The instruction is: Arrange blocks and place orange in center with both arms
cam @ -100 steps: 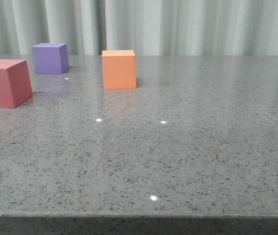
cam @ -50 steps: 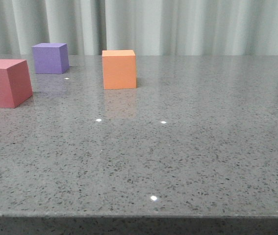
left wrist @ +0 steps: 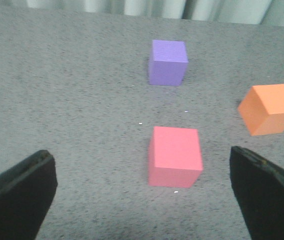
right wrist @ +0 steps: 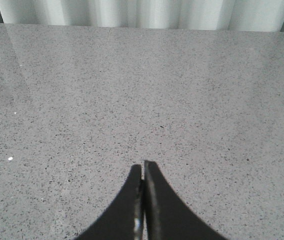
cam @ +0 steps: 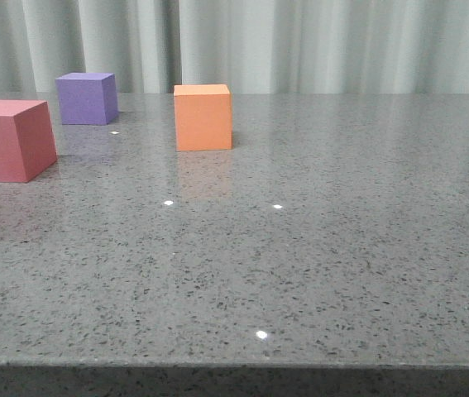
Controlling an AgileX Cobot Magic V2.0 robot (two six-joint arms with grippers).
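On the table, left gripper (left wrist: pixel 142 200): fingers spread wide apart, holding nothing, touching nothing; the red-pink cube (left wrist: pixel 175 156) lies between and just beyond the tips.
Right gripper (right wrist: pixel 143 172): fingertips pressed together, holding nothing, over bare grey table (right wrist: pixel 182 100).
Orange cube (cam: pixel 203 117): in the front view at about 11 o'clock from the table's middle, resting flat, apart from the others.
Purple cube (cam: pixel 87 98): far back near the curtain (cam: pixel 300 41), at 10 o'clock, well apart from the orange.
Red-pink cube, front view (cam: pixel 8 139): at 9 o'clock, cut by the left picture edge.
Open room: whole right half and near strip up to the front edge are bare stone.
Count: three cubes, one of each colour; two grippers.
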